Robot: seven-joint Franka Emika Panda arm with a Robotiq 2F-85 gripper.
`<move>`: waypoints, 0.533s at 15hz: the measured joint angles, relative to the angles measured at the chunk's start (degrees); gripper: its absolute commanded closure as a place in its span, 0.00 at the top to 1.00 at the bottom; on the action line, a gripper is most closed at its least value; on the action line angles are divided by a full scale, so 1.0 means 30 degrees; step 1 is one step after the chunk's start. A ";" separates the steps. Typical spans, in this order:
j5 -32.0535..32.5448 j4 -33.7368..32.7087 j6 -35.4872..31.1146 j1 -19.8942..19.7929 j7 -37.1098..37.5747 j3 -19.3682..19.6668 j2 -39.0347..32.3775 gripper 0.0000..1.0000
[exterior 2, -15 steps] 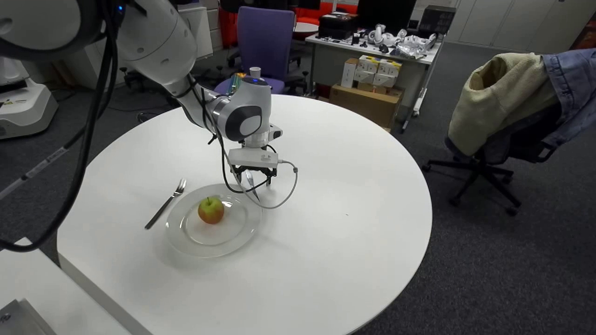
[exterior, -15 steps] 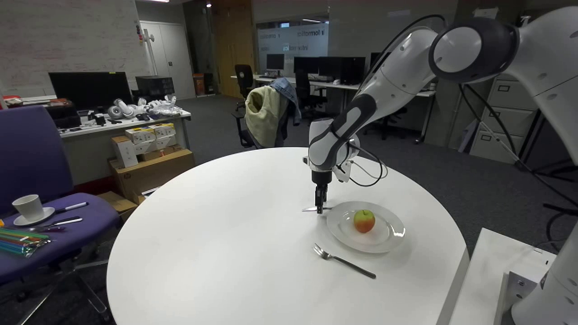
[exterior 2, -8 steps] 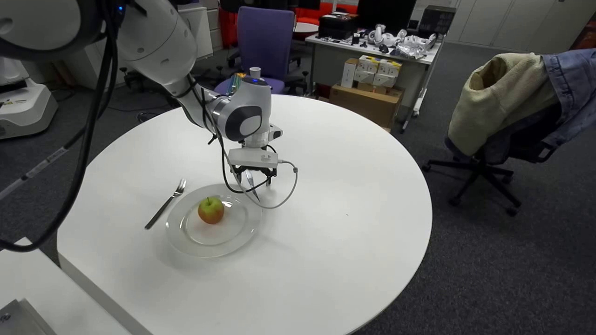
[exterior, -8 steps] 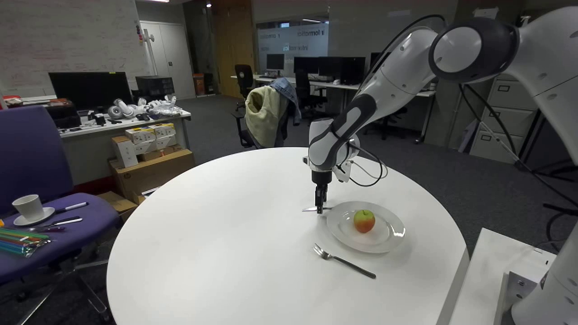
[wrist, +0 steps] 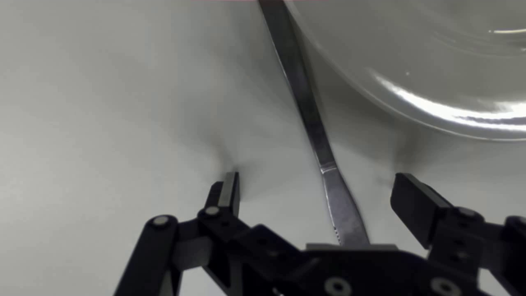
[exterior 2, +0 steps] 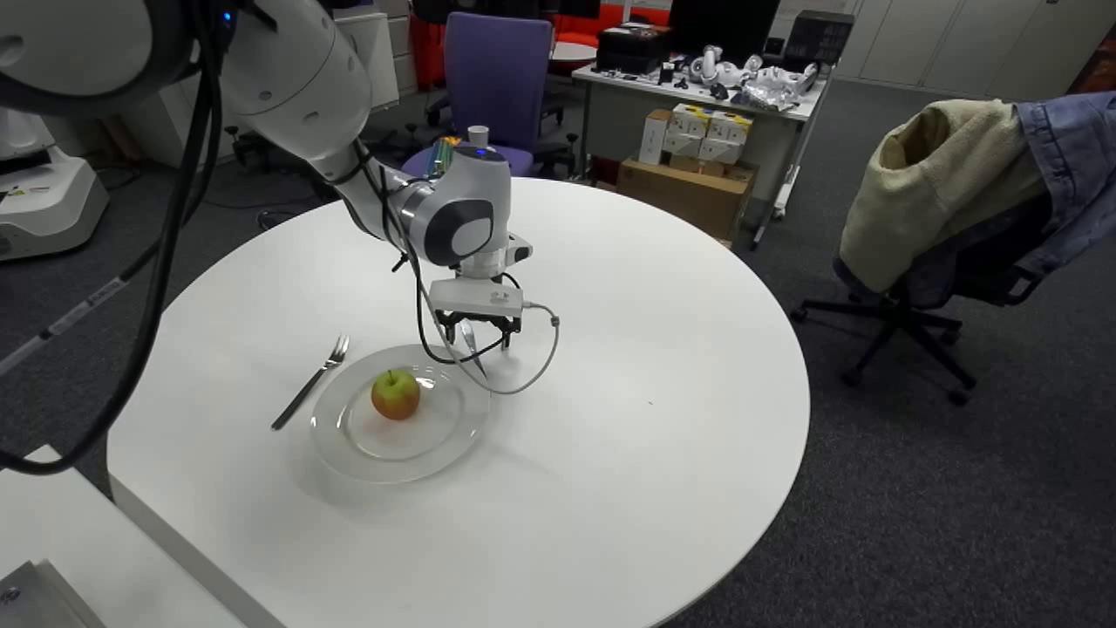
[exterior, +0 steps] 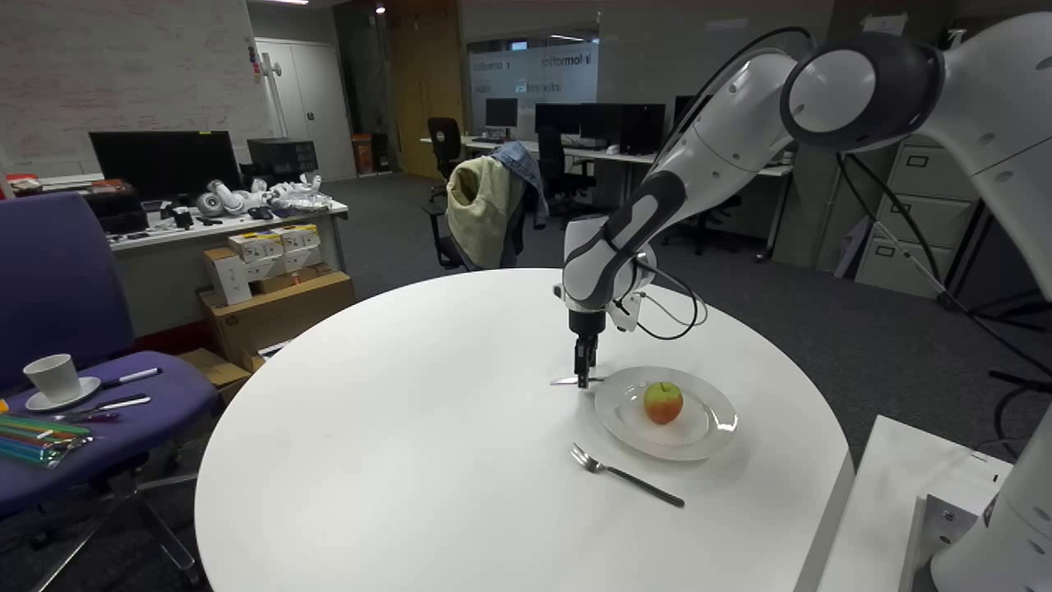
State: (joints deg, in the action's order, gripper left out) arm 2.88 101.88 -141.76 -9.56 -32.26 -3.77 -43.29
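Observation:
My gripper (wrist: pixel 317 177) points down at the white table with its fingers wide apart, holding nothing. A metal table knife (wrist: pixel 303 96) lies between the fingers without touching them. Its handle runs away from the gripper and its blade end is hidden under the gripper's body. The knife also shows under the gripper in both exterior views (exterior: pixel 564 381) (exterior 2: pixel 471 337). A clear plate (wrist: pixel 431 70) sits just beside the knife handle. A red and green apple (exterior: pixel 662 403) rests on the plate. A fork (exterior 2: pixel 305 390) lies on the plate's far side from the knife.
The round white table (exterior: pixel 386 395) carries these things. A grey cable (exterior 2: pixel 554 349) loops out beside the gripper. A purple chair (exterior: pixel 156 386) at the table's edge holds a white cup (exterior: pixel 54 378), a saucer and coloured straws or pens. A chair with jackets (exterior 2: pixel 950 183) stands beyond the table.
The arm and gripper have shifted by a very small amount, slightly to the right in both exterior views. The knife, plate, apple and fork have not moved.

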 measured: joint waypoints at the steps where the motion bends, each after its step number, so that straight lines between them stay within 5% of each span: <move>1: -0.0017 -0.0105 -0.0002 -0.0143 0.0132 0.0039 -0.0069 1.00; 8: -0.0006 -0.1552 -0.0009 -0.0886 0.0374 0.0817 -0.0901 1.00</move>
State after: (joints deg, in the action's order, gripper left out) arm 2.86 97.23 -141.79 -12.22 -31.14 -1.32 -45.99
